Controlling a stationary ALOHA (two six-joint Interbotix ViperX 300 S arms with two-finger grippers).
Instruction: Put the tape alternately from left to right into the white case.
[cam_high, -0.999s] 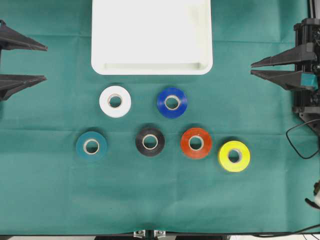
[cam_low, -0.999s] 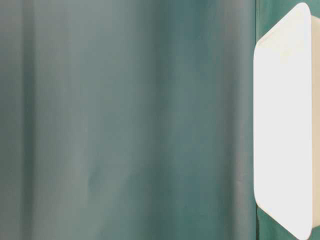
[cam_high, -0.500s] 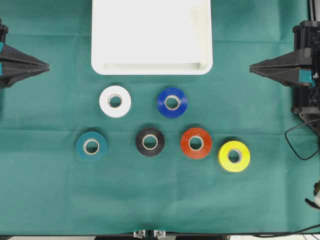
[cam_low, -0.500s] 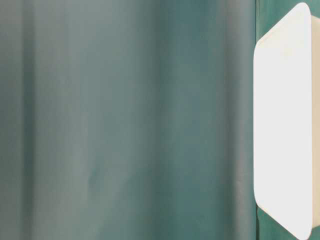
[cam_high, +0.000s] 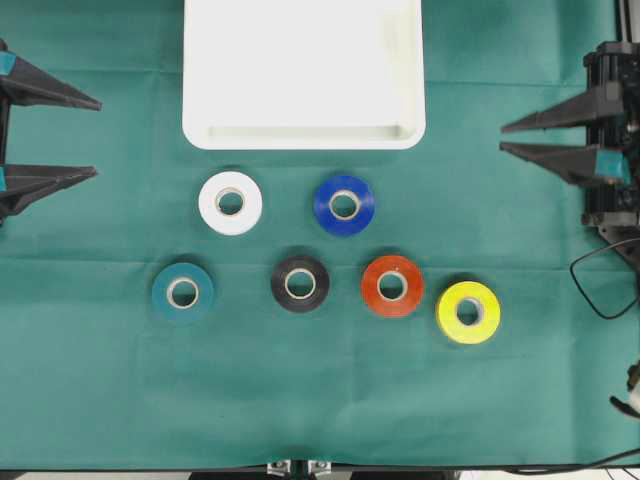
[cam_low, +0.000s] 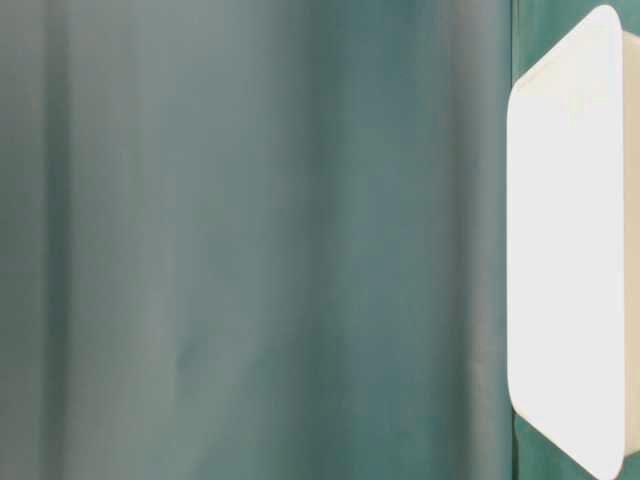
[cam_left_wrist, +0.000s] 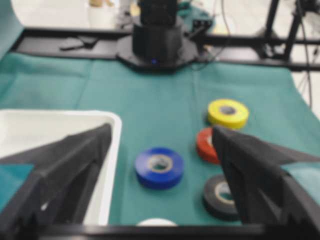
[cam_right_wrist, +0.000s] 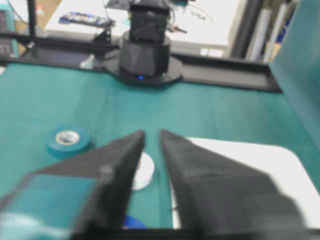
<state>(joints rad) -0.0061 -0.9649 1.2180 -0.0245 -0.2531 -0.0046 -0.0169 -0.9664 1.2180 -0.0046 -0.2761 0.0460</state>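
Opening stage: no roll is lying in the white case (cam_high: 303, 138) yet, which is sitting at the far edge of the green tabletop (cam_high: 90, 390). All six rolls of tape are resting flat in front of it: the white roll (cam_high: 230, 203) and blue roll (cam_high: 344, 205) nearer the case, then the teal roll (cam_high: 183, 292), black roll (cam_high: 300, 283), red-orange roll (cam_high: 392, 286) and yellow roll (cam_high: 468, 312) in a row. The left gripper (cam_high: 48, 138) is hanging at the left edge, jaws spread wide and empty; the right gripper (cam_high: 548, 137) is hanging at the right edge, jaws parted more narrowly (also empty). Both are pointing inward, well apart from every roll. The next move is probably calling for the left arm to reach toward the leftmost roll, the teal one, and straddle its rim.
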